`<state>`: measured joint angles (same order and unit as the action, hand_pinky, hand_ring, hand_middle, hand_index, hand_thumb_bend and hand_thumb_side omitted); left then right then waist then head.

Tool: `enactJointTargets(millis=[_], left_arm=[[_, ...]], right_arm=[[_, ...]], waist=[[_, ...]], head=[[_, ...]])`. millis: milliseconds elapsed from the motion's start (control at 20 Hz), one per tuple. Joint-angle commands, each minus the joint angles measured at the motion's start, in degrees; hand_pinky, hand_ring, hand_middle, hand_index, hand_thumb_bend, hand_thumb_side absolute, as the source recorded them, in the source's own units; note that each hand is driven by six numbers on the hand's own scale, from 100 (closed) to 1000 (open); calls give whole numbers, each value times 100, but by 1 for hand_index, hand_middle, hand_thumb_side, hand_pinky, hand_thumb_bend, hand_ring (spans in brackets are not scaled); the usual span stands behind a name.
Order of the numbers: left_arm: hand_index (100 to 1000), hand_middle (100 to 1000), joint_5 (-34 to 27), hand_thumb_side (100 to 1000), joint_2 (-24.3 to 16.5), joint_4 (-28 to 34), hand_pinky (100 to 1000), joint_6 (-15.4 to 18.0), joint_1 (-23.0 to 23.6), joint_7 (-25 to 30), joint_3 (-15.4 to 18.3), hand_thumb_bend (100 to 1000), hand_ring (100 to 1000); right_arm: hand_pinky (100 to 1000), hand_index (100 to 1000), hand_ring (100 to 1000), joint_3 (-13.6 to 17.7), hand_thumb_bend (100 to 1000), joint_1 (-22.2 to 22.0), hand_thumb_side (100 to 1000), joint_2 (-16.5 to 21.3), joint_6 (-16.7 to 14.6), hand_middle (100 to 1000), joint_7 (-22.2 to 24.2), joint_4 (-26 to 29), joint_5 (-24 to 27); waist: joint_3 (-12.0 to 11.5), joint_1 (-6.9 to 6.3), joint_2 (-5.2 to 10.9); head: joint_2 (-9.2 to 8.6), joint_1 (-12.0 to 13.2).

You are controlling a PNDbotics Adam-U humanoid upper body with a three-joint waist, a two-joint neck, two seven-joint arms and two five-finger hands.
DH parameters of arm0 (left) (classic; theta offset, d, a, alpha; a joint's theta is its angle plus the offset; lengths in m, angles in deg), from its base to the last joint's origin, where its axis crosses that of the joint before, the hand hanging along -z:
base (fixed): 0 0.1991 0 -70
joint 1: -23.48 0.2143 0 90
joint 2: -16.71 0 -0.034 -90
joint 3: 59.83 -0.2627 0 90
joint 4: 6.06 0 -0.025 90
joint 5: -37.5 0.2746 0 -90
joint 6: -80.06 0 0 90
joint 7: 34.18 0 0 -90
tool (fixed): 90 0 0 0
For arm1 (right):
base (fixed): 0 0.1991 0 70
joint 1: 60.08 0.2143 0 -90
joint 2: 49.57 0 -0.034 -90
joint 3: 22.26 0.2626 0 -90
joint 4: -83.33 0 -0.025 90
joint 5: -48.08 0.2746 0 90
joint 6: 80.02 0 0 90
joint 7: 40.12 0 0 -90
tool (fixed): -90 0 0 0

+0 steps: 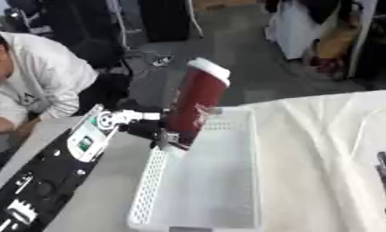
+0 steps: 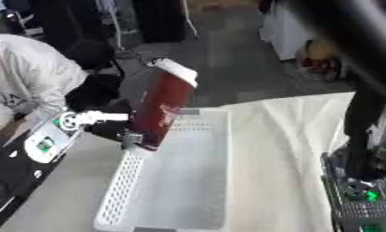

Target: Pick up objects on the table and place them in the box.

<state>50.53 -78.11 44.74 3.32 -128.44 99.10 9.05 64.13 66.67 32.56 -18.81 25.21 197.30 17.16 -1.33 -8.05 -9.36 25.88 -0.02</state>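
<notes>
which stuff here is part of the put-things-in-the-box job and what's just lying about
Job:
- dark red bottle with white cap, tilted over the box's far left corner
- white perforated box
- left hand, curled round the bottle's base

Lying about:
- white tablecloth

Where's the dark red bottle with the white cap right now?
The dark red bottle is left of centre, tilted, over the far left corner of the white basket, held near its base by the left hand.
</notes>
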Motion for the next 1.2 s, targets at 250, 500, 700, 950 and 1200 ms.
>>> enactJointTargets(millis=[250,500,700,950,1200], left_arm=[[1000,904,71,1000,-50,-90,809,187,-160,-21,43,100,931],[1000,946,147,1000,-61,-117,847,189,-167,42,38,100,970],[1000,978,199,1000,-76,-110,936,213,-182,124,31,113,1000],[1000,1000,314,1000,-104,-86,1000,283,-197,96,30,450,1000],[1000,1000,498,1000,-116,-99,1000,352,-202,219,8,737,1000]], right_arm=[[469,647,573,-19,100,139,1000,3,-27,589,11,62,14],[469,647,573,-18,100,135,1000,12,-23,589,14,62,15],[469,647,573,-17,100,132,1000,17,-20,589,15,62,14],[469,647,573,-15,100,131,1000,20,-21,589,12,62,12],[469,647,573,-15,100,129,1000,23,-20,589,12,62,10]], waist=[[2,14,81],[-6,17,81],[-11,17,83],[-13,12,89],[-15,12,89]], head=[[7,38],[21,42],[31,35],[39,36],[46,35]])
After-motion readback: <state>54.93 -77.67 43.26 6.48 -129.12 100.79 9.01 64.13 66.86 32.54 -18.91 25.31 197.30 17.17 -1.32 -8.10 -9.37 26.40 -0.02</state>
